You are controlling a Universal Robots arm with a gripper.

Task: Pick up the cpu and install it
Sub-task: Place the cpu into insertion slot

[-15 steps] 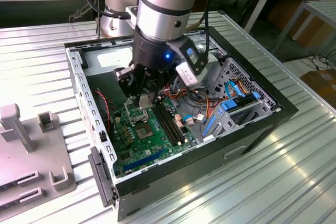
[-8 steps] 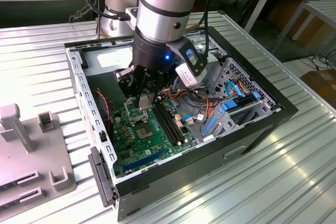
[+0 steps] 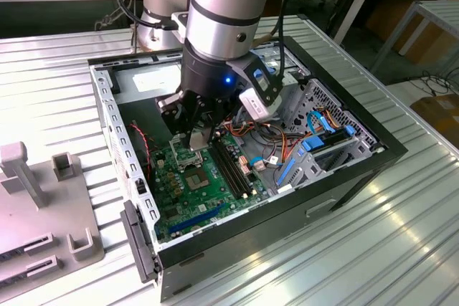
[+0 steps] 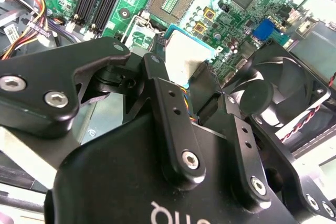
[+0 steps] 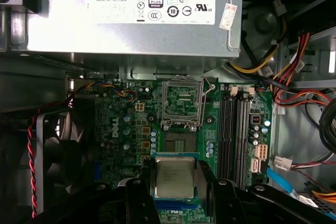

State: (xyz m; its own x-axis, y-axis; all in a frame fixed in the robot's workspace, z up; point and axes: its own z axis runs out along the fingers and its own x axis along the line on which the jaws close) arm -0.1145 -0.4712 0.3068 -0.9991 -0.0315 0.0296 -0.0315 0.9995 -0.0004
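My gripper (image 5: 178,187) is shut on the cpu (image 5: 175,176), a small square chip with a dull silver top, one black finger (image 5: 137,198) on either side. In the second wrist view the cpu (image 4: 182,53) shows as a pale square between the fingers (image 4: 157,85). It hangs level above the green motherboard (image 5: 115,129), close to the open metal-framed socket (image 5: 181,108), not touching it. In the exterior view the gripper (image 3: 192,134) reaches down into the open computer case, just above the socket (image 3: 195,175).
A grey power supply (image 5: 136,9) fills the case end beyond the socket. Black memory slots (image 5: 234,129) run beside the socket, with loose coloured cables (image 5: 294,87) past them. A black fan (image 4: 283,82) sits on the other side. Grey fixtures (image 3: 43,206) stand outside the case.
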